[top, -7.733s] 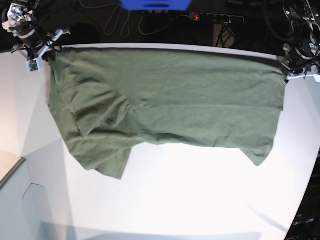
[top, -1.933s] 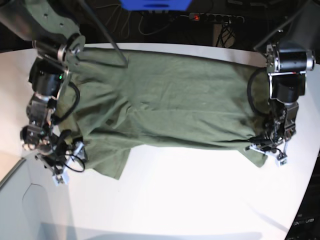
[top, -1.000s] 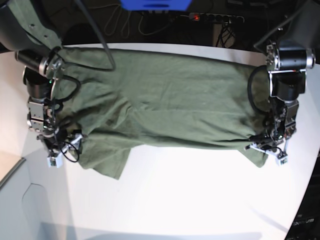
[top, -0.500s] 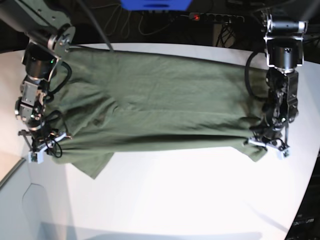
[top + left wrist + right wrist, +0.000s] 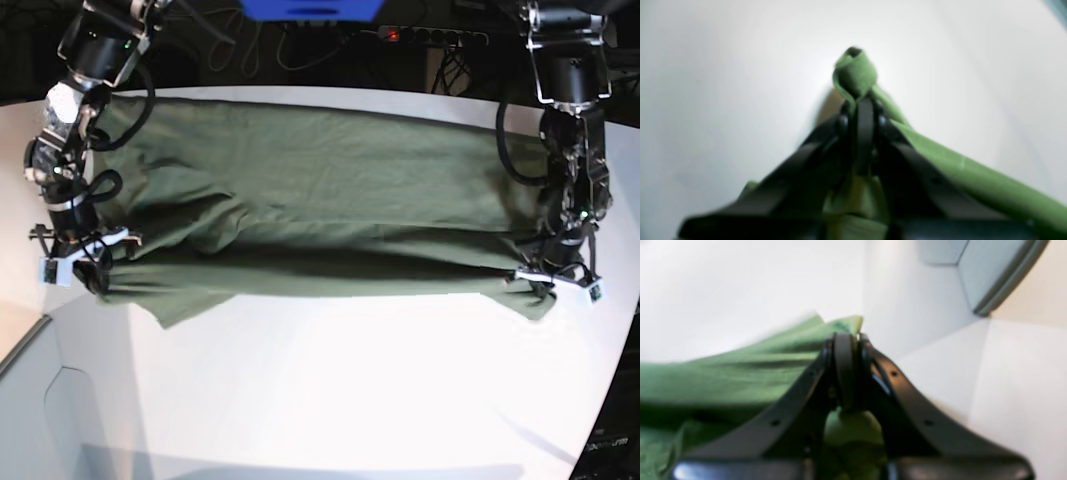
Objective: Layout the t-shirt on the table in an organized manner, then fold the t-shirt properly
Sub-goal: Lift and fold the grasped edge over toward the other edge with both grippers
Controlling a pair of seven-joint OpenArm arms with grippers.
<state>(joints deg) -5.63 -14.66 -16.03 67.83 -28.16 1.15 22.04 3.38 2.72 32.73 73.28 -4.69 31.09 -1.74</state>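
So the white tabletop [image 5: 330,400] has the olive t-shirt [image 5: 320,200] stretched across its far half, left to right. My right fingers [image 5: 75,262] are clenched on the shirt's near-left edge, and my left fingers [image 5: 555,280] are pinching the near-right edge, fabric bunched up past the tips.

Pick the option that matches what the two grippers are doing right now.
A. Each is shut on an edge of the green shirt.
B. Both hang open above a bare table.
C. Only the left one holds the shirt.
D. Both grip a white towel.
A: in the wrist views the left gripper and the right gripper each have their jaws closed on a pinch of the t-shirt, at opposite ends of it over the table.
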